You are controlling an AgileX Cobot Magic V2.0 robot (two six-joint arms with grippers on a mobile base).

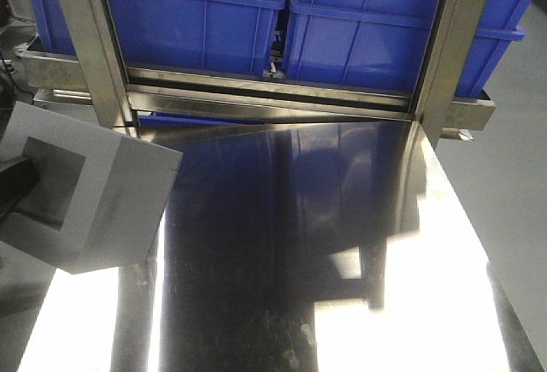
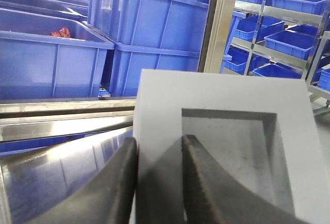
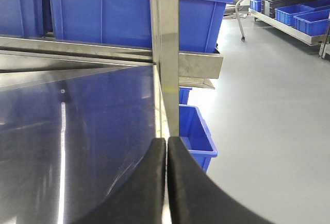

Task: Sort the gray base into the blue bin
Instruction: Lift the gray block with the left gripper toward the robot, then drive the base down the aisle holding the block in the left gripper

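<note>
Above steel table's [image 1: 342, 244] left edge, left claw [image 2: 159, 149] clenched on gray base [image 2: 221, 95]: one finger [image 2: 114, 188] outside wall, other [image 2: 206, 183] inside square recess. Base tilted, recess facing claw. Right claw [image 3: 166, 147] pinched together, gripping nothing, at table's right edge beside steel post [image 3: 166, 54]. Beyond table's far edge, on shelf, blue bin [image 1: 376, 38], well apart from base; beside it, crate with red contents [image 1: 197, 21].
</note>
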